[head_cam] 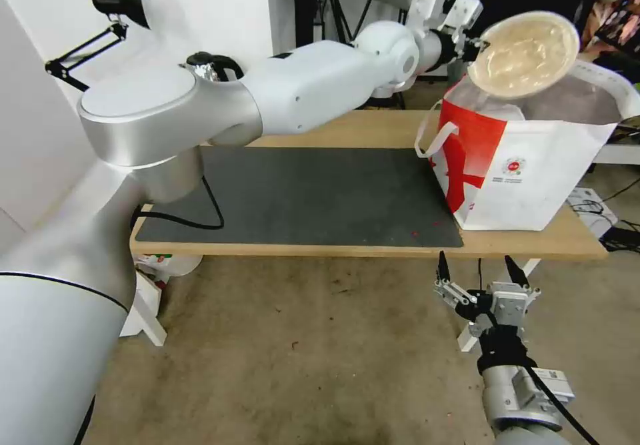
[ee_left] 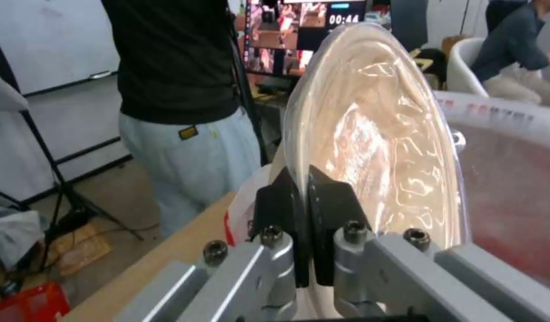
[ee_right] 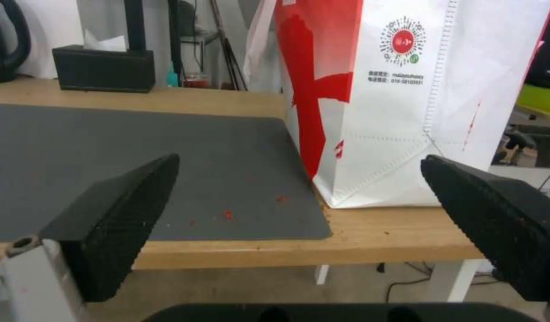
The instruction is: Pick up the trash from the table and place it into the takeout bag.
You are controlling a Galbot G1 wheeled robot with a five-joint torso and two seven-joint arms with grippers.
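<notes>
Beige bowl held over the open takeout bag

Beige bowl (head_cam: 524, 54), tipped on edge with its film-covered face toward the camera, sits in the upper right of the head view, right above the mouth of the takeout bag (head_cam: 533, 178). The left gripper (head_cam: 475, 43) pinches its rim; in the left wrist view the two black fingers (ee_left: 326, 210) are closed tight on the bowl's thin edge (ee_left: 376, 147). The bag stands upright on the right end of the light-wood table (head_cam: 373, 128), its base just beside the corner of the dark grey mat (head_cam: 300, 195), where a few red crumbs (ee_right: 227, 215) lie. Lower right in the head view, the right gripper (head_cam: 479, 273) hangs in front of the table edge, fingers (ee_right: 117, 214) spread wide and holding nothing. A black tissue box (ee_right: 103, 67) rests on the table's far side.
</notes>
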